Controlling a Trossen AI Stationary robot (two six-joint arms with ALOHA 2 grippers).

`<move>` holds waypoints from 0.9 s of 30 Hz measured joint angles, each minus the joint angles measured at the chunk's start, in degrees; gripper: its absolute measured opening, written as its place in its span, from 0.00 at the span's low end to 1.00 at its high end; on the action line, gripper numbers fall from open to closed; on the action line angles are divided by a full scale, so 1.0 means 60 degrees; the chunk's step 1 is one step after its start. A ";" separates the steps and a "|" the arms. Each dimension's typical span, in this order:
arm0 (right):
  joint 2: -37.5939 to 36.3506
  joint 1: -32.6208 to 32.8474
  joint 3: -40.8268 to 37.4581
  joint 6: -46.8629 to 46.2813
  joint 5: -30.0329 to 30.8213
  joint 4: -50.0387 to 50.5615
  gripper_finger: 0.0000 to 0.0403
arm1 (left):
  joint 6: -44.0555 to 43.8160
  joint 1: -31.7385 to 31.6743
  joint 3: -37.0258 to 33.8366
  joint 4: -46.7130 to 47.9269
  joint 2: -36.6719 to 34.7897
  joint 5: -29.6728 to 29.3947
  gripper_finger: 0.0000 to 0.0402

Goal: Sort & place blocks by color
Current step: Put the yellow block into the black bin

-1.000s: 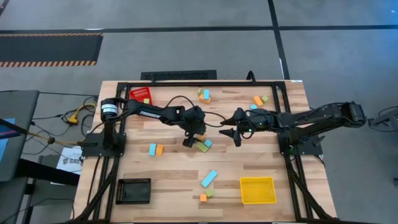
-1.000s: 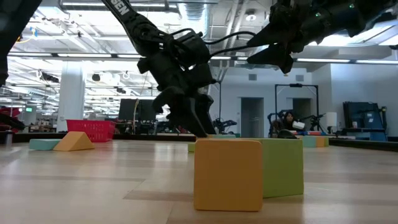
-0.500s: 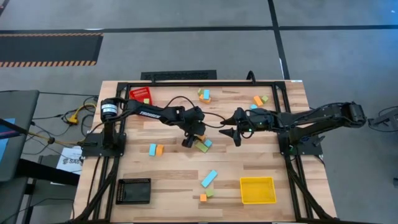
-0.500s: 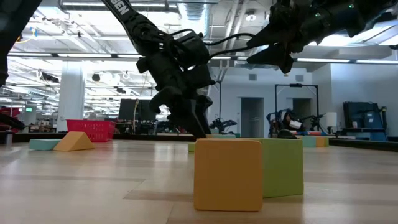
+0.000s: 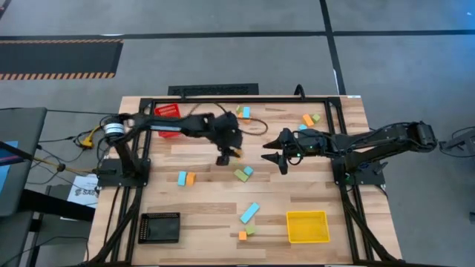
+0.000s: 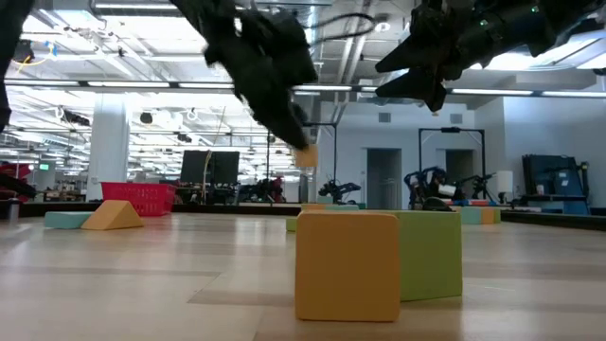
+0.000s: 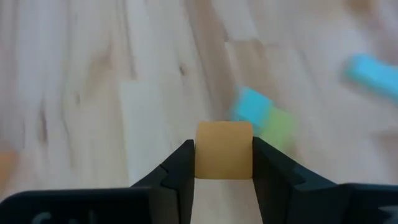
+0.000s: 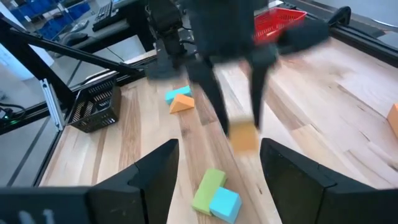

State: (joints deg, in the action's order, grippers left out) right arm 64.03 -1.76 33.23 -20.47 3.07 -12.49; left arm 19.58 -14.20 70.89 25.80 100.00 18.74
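My left gripper hangs over the middle of the table, shut on an orange cube, which also shows in the low view as the small orange piece at the fingertips, not the big orange cube in front. Below it, a green block and a cyan block lie side by side on the wood. My right gripper hovers open to the right of the cube, touching nothing. More blocks lie scattered: a cyan bar, a cyan and orange pair, an orange and green pair, and others near the far edge. My left gripper pinches the orange cube by two opposite side faces between its two fingers. The fingers come from above, slanting down. The cube is lifted clear of the table and sits at the fingers' free ends.
A red bin stands at the far left, a black bin at the near left, and a yellow bin at the near right. A dark frame runs round the table. An orange and green pair lies far right.
My left gripper has risen and drawn a little toward the far edge, carrying the orange cube. The cube was down beside the green and cyan blocks and now hangs clear above the table. The green and cyan blocks stayed in place.
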 joint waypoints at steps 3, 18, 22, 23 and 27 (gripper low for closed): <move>0.0000 -0.0083 0.0000 0.0177 0.0015 0.0004 0.62 | -0.1001 0.0117 0.0041 0.1987 -0.1124 0.0715 0.25; 0.0000 -0.1697 0.0000 0.1497 0.0055 -0.0033 0.62 | -0.9261 0.6570 -0.3781 0.3048 -0.7003 0.1665 0.25; 0.0000 -0.2072 0.0000 0.1499 0.0051 -0.0025 0.62 | -1.0978 0.8242 -0.5067 0.0637 -0.7423 0.0810 0.25; 0.0000 -0.2145 0.0000 0.1497 0.0051 -0.0031 0.62 | -1.1182 0.8485 -0.5317 0.0250 -0.7426 0.0557 0.25; 0.0000 -0.2311 0.0000 0.1497 0.0047 -0.0025 0.62 | -1.1713 0.8931 -0.5920 -0.0124 -0.7221 -0.0203 0.25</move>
State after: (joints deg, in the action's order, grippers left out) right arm 64.03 -15.63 33.23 -11.49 3.36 -12.64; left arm -50.70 39.39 35.37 25.05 56.67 17.52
